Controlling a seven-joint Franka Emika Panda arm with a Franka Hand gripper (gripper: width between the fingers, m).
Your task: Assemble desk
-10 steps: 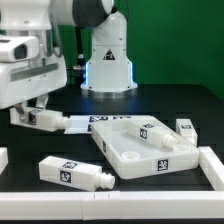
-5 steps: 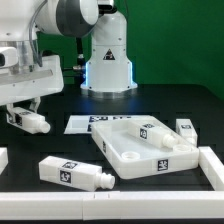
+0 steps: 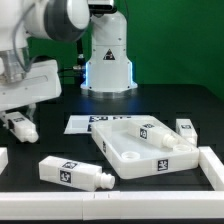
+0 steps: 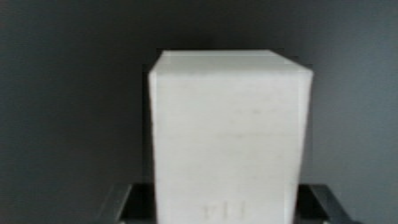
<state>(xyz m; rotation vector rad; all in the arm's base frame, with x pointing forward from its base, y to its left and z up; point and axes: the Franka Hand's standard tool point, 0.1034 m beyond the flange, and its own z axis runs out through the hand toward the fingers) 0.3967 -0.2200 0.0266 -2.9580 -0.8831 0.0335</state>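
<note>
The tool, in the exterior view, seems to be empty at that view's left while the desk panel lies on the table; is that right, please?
Not quite: the tool is shut on a white desk leg, as the wrist view shows plainly. It is at the exterior view's left, and the desk panel does lie on the table.

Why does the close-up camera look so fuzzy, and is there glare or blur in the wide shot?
Wrist view: the desk leg looms large and soft-edged, out of focus, against a dark backdrop. Exterior view: the desk panel is crisp, the arm at the exterior view's left looks slightly smeared, and the robot base glows bright bluish-white.
</note>
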